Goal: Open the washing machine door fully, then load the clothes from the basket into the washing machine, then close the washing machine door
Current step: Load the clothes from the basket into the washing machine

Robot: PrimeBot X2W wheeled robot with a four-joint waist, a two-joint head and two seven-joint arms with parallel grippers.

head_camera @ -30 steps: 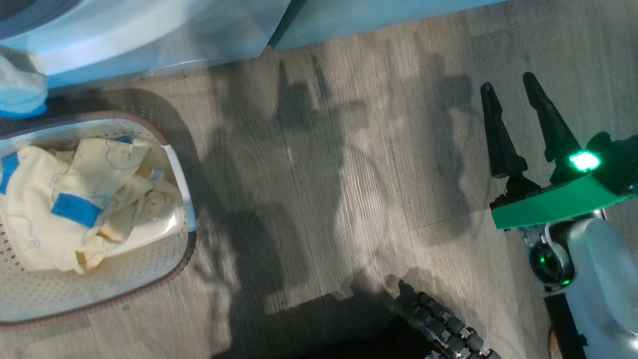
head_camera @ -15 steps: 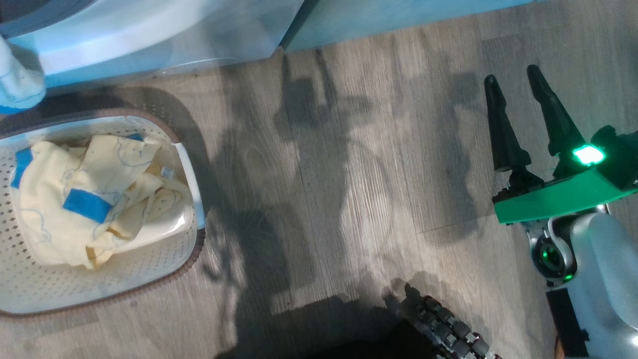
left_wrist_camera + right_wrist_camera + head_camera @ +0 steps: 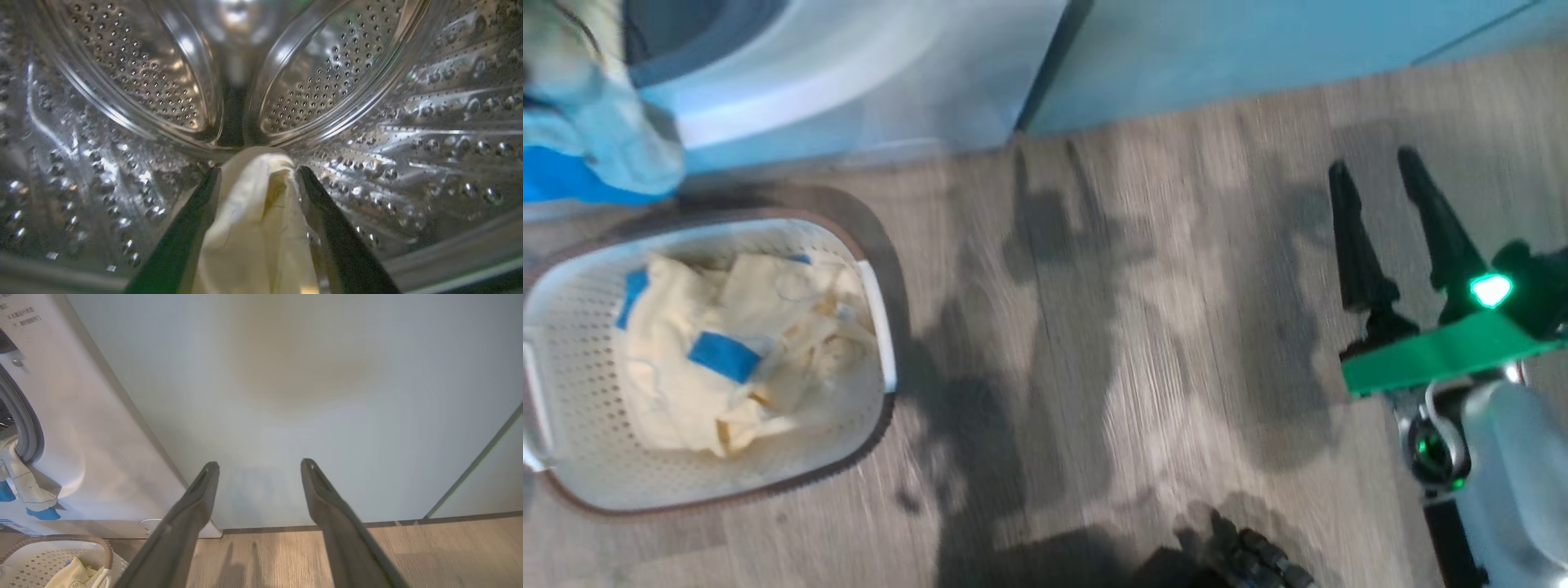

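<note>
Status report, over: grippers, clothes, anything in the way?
Left gripper open inside drum, yellow garment between fingers. Right gripper open, empty. More clothes in basket. Hanging cloth drapes over seal; may block closing.

Washing machine (image 3: 866, 73): one.
Basket (image 3: 580, 482): one.
Clothes (image 3: 768, 343) in the basket: one heap; the separate garments cannot be counted.
Blue trim patches (image 3: 723, 357) on that heap: two plainly showing.
Hanging garment (image 3: 613, 131) at the drum mouth: one, as far as the blur allows.
Grippers: two, the left gripper (image 3: 258, 169) and the right gripper (image 3: 1373, 159), with two fingers each.
Cabinet fronts (image 3: 310, 375): two, side by side.
</note>
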